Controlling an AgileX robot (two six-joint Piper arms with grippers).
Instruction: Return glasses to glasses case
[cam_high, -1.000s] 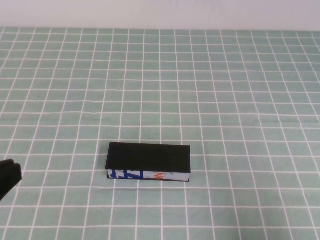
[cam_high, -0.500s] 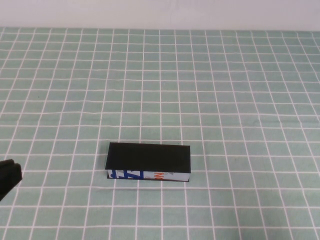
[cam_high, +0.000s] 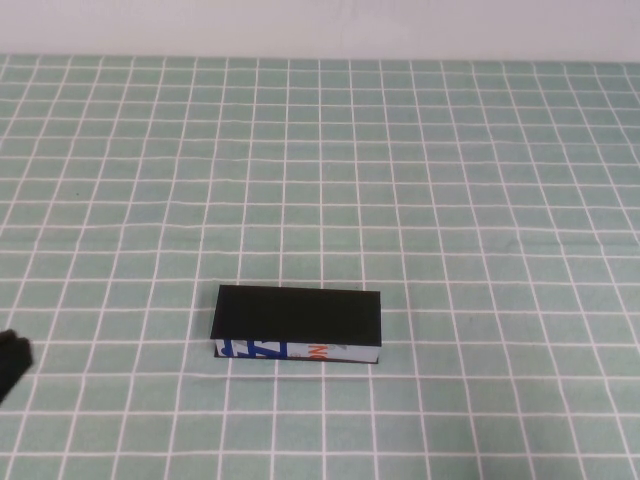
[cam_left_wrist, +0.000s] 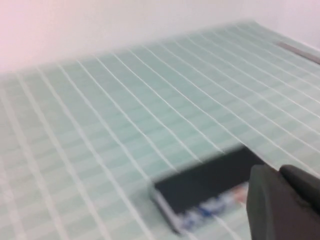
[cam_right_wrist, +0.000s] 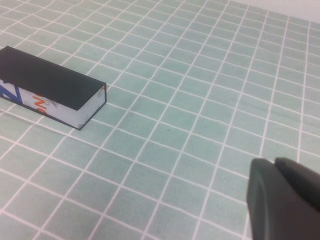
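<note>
High view shows you the glasses case lying flat and closed on the green checked tablecloth, a little left of centre in the lower half of the frame, its black lid up and its white front edge with blue and orange print facing the bottom of the frame. You cannot see the glasses in any view. At the far left edge, low in the frame, you find a small dark part of the left gripper, well apart from the case; that gripper is shut. Its own wrist camera shows the case blurred, with a dark finger in the lower right corner. The right gripper does not appear in the high view; its wrist camera shows a dark finger in the lower right corner and the case at the upper left, well apart, and this gripper is shut too.
</note>
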